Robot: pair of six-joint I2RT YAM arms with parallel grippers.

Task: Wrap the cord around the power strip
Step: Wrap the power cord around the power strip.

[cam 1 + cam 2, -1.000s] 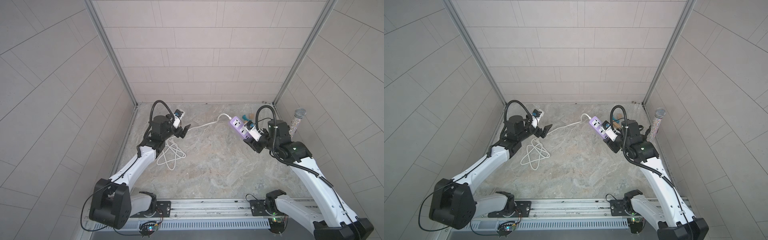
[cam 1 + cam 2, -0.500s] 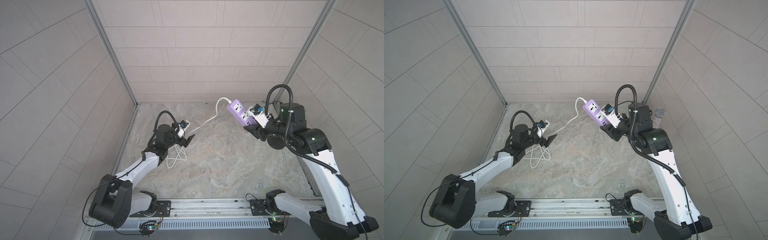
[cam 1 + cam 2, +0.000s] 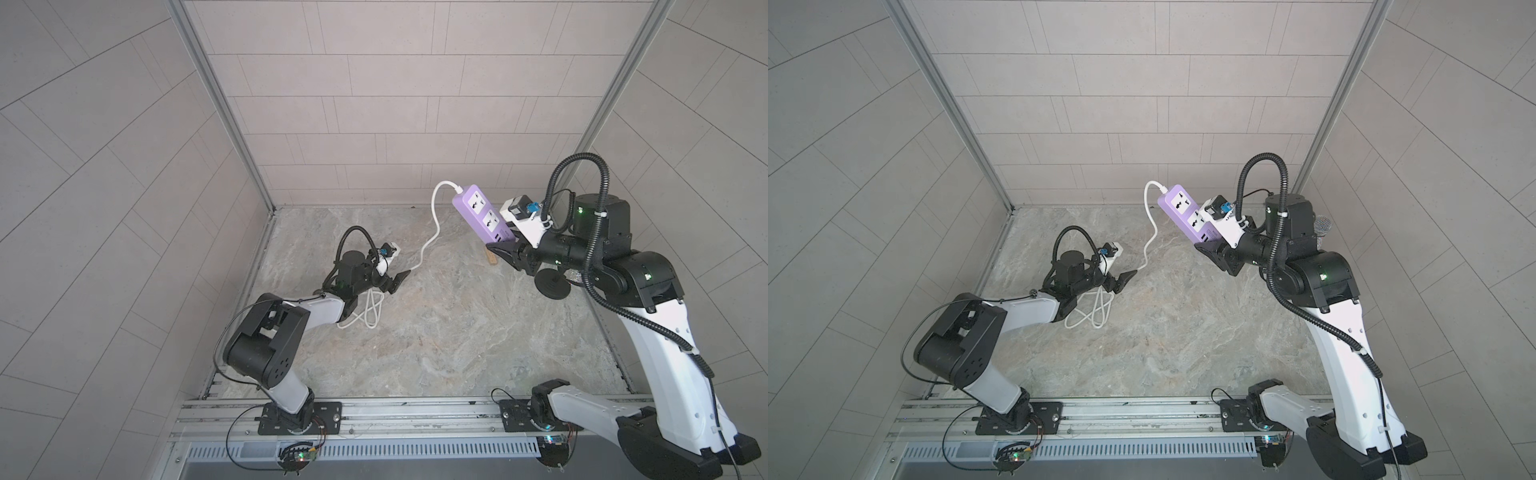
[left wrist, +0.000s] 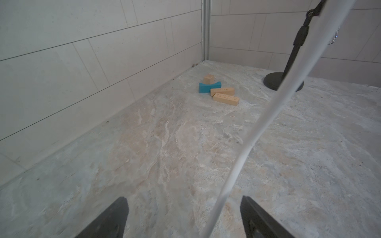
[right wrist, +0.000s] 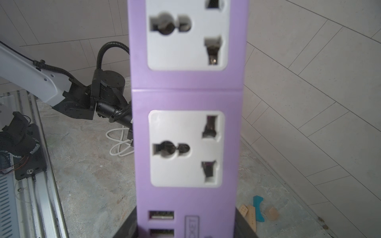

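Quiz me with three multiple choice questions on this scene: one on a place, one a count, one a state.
1. Where is the power strip? A) on the table B) up in the right fingers C) out of view
2. How many white sockets does it have? A) one B) four C) two
3. The left fingers are: A) open, the cord between them B) shut on the cord C) shut on nothing

B: both top views show it gripped and raised.
C: the right wrist view shows two.
A: the left wrist view shows the gap.
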